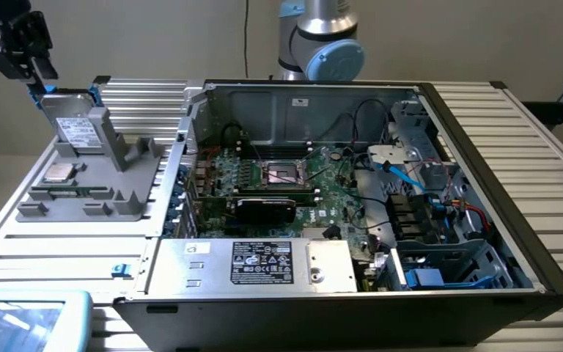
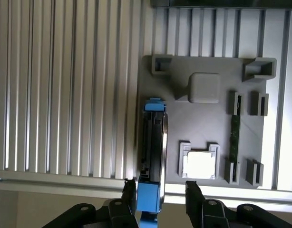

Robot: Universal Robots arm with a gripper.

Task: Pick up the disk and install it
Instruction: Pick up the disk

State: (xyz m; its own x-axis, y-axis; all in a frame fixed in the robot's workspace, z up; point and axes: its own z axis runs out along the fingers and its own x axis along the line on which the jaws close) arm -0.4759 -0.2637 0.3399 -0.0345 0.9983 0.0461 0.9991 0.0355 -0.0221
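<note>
**Q:** Where is the disk located?
**A:** The disk (image 1: pixel 76 121) (image 2: pixel 153 142) stands upright on edge in the grey holder fixture (image 1: pixel 96 187) (image 2: pixel 198 123). The fixture sits on the slatted table (image 1: pixel 56 257), to the exterior view's left of the open computer case (image 1: pixel 292 110).

**Q:** What is the gripper's condition?
**A:** The gripper (image 1: pixel 39 79) (image 2: pixel 160 184) is positioned over the disk's blue-framed top end. Its jaws are spread, one finger on each side. One finger is just beside the frame and a clear gap separates the other. Nothing is clamped.

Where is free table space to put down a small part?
Free: the ribbed table on the exterior view's right of the computer case, and the strip nearer the camera than the grey fixture. Crowded: the fixture, with the disk and chip.
</note>
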